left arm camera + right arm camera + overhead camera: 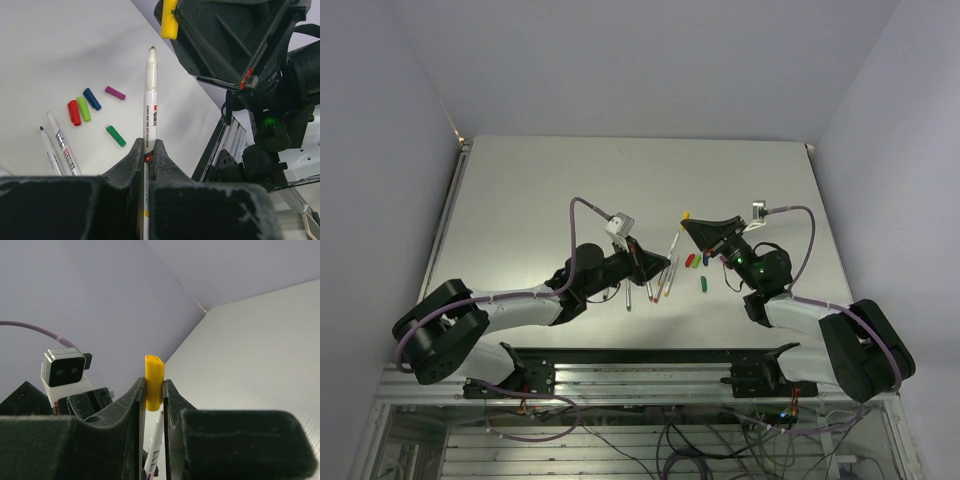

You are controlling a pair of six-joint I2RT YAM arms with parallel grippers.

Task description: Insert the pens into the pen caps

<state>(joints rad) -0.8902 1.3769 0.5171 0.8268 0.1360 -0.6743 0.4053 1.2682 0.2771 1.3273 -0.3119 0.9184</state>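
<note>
My left gripper (148, 142) is shut on a grey-white pen (150, 100) whose small dark tip points up and away from the jaws. It also shows in the top view (674, 248). My right gripper (154, 386) is shut on the yellow cap (154, 371), held above the table (687, 214). The pen tip (159, 416) sits just under the cap's lower end, close but outside it. On the table lie red (74, 112), light green (83, 109), dark blue (92, 98), magenta (115, 92) and green (116, 135) caps, and two pens (61, 145).
More pens lie below my left gripper in the top view (650, 290). The loose caps lie between the two grippers (697, 262). The left wrist camera (62, 370) is close in front of the right gripper. The metal rail (650, 365) runs along the table's near edge.
</note>
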